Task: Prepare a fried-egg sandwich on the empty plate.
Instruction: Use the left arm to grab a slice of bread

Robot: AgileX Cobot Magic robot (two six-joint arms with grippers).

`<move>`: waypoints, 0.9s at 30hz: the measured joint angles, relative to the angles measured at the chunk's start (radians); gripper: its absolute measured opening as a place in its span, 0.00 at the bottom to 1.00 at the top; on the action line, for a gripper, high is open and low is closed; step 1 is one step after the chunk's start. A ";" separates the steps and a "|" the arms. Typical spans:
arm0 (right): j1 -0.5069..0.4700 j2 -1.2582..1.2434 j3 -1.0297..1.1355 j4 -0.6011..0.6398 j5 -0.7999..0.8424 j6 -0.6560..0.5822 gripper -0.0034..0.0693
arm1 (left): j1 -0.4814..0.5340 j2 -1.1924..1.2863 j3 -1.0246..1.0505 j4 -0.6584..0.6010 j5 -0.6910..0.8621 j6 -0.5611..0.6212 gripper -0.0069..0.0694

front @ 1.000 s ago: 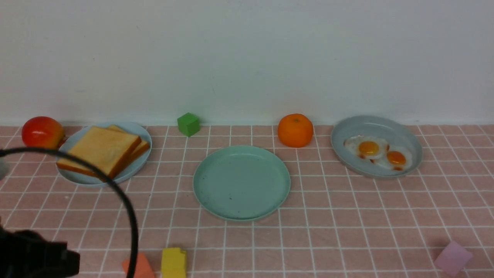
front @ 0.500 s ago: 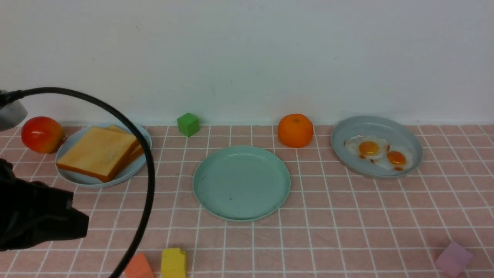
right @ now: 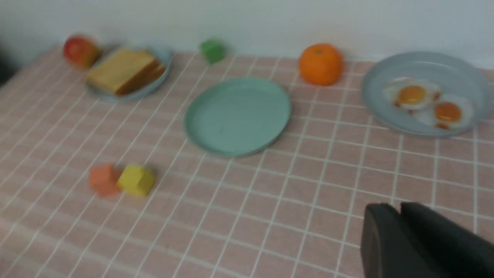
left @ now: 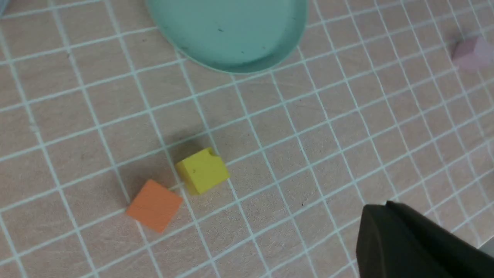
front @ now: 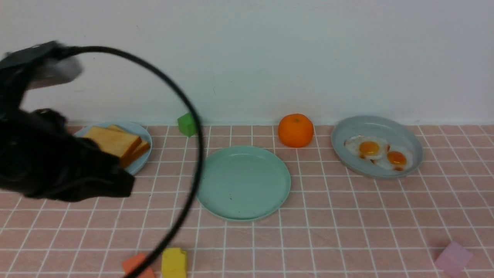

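Two toast slices (front: 115, 143) lie stacked on a light blue plate (front: 143, 156) at the back left. My left arm (front: 58, 170) partly covers them. The mint-green empty plate (front: 242, 181) sits bare in the middle. Two fried eggs (front: 368, 148) lie on a grey-blue plate (front: 370, 123) at the back right. My left gripper (left: 380, 205) is shut on nothing and hangs over bare cloth near the yellow block. My right gripper (right: 399, 206) has its fingers together, empty, over the cloth short of the egg plate; it is outside the front view.
An orange (front: 295, 130) and a green cube (front: 186, 123) stand by the back wall. An apple (right: 80, 50) sits left of the toast plate. A yellow block (front: 173, 262), an orange block (front: 133, 264) and a pink block (front: 452, 258) lie near the front. A black cable (front: 193, 127) arcs across the left.
My left arm has risen and swung forward and to the right. It now hides the apple and the near part of the toast plate. Its cable loop has moved right with it.
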 joint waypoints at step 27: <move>0.093 0.069 -0.077 -0.014 0.042 -0.102 0.19 | 0.185 0.792 -0.415 0.392 -0.130 -0.058 0.20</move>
